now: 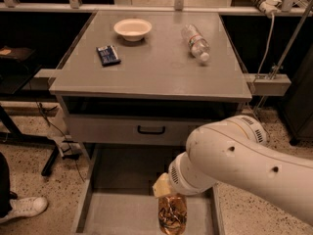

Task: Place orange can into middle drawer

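The orange can point(172, 218) is orange-gold with pale markings. It hangs upright under my white arm, over the right part of the open middle drawer point(117, 212), a wide grey tray pulled out at the bottom of the cabinet. My gripper point(170, 203) is at the top of the can, shut on it. The arm's wrist hides most of the gripper; only a cream part of it shows at the can's upper left. I cannot tell if the can's base touches the drawer floor, since the picture's lower edge cuts it off.
Above the tray is a closed grey drawer front with a black handle point(150, 129). On the cabinet top stand a white bowl point(132, 28), a blue packet point(107, 55) and a lying clear water bottle point(196, 42). A person's white shoe point(23, 207) is at the lower left.
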